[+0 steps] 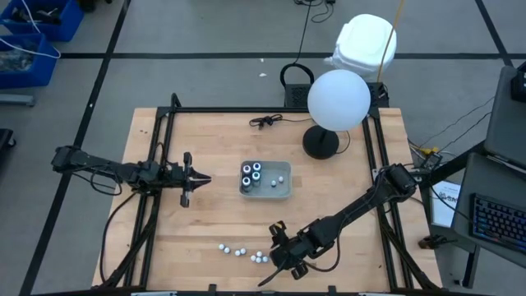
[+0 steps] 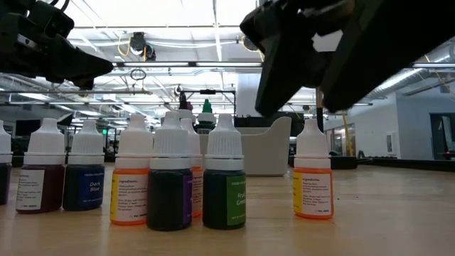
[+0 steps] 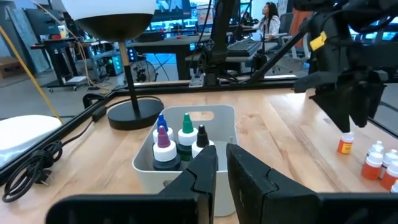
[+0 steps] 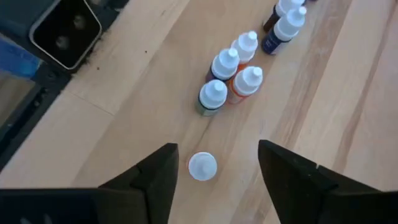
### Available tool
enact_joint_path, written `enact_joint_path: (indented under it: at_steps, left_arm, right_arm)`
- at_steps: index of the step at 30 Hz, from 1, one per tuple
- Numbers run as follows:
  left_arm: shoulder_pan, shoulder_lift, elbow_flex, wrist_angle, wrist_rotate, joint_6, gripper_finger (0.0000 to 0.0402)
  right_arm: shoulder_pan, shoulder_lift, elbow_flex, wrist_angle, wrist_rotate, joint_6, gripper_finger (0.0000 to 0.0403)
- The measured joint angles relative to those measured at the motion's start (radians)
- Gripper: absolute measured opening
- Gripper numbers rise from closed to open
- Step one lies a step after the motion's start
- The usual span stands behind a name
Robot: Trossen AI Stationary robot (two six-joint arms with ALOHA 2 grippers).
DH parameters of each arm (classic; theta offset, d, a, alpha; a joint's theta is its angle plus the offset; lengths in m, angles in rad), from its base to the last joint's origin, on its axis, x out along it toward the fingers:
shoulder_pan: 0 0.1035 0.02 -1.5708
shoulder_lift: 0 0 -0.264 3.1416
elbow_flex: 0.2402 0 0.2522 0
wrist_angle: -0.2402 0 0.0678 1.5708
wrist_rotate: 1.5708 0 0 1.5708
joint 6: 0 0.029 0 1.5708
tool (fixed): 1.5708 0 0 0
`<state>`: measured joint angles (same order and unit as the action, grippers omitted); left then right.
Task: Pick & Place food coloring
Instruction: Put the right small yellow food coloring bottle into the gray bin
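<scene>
Right wrist view: right pincer [image 4: 214, 171] spread wide over a lone bottle [image 4: 202, 166], low centre; a skewed close could tip it into the cluster [image 4: 227, 78] nearby. Left pincer [image 3: 221, 171] nearly pressed together, empty, by the tray [image 3: 221, 121]. Bottle labels hidden from above; low view crops the arms.

High view: overhead, straight down, whole counter [image 1: 205, 222]. Low view: counter level, close behind dropper bottles [image 2: 170, 181]. Right wrist view: downward, near, shares those bottles. Left wrist view: forward over grey tray [image 3: 225, 121].
</scene>
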<state>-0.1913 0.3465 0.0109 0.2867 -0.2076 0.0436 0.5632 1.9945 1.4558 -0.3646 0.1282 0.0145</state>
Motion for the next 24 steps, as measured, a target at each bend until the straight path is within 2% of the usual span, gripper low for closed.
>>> enact_joint_path:
  at_steps: [15, 24]
  left_arm:
    - [0.000, 0.000, 0.000, 0.002, -0.003, 0.009, 0.0047]
    - [0.000, 0.000, 0.000, 0.002, -0.004, 0.014, 0.0047]
  right_arm:
    - [0.000, 0.000, -0.114, 0.179, -0.017, 0.001, 0.0196]
    - [0.000, 0.000, -0.124, 0.185, -0.030, 0.015, 0.0196]
